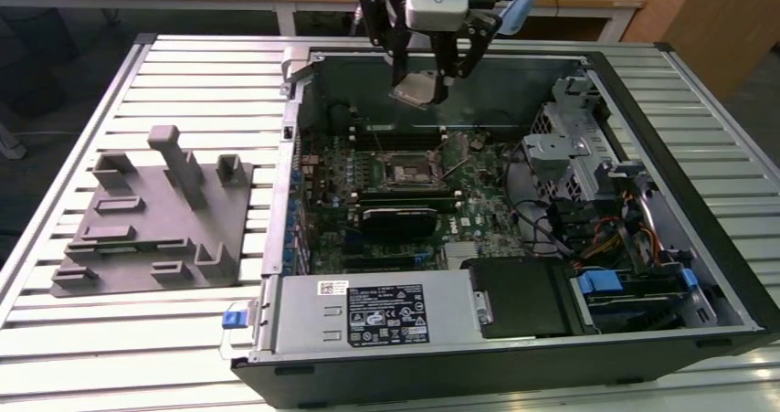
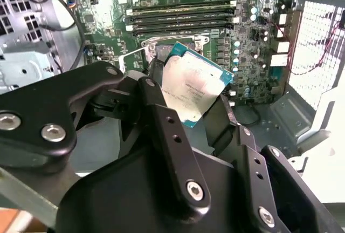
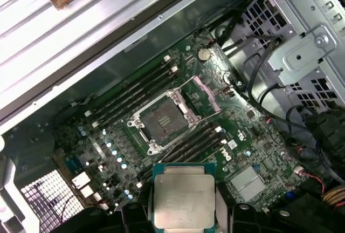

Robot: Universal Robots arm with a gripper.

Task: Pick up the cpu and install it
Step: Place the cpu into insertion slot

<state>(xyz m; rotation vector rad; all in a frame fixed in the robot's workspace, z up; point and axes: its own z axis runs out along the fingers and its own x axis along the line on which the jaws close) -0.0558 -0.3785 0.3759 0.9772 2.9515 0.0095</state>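
Plainly, the cpu (image 1: 412,92) hung in the air over the open computer case (image 1: 658,74), pinched by its edges between the two black fingers of the gripper (image 1: 421,79). In the exterior view the chip sat tilted, its silvery top catching light, above the far part of the case and well apart from the board below. In the second wrist view its metal top (image 2: 191,87) carried several fine lines of engraved print inside a pale greenish rim.

Under it lay the green motherboard (image 1: 365,184). The square socket (image 3: 161,122) sat near the middle of the board with its dark contact field bare, and nothing rested in it. Long black memory slots (image 3: 135,90) ran along both sides of the socket, and a round coin battery (image 3: 204,54) sat further off.

At the near end of the case a grey power supply (image 1: 305,321) bore a small white sticker (image 1: 332,288) and a larger black label (image 1: 387,319) packed with white print and symbols. A metal drive cage (image 1: 573,147) stood on the exterior view's right.

Outside the case, on the exterior view's left, a grey moulded tray (image 1: 152,220) with upright posts rested on the slatted metal table (image 1: 73,339).
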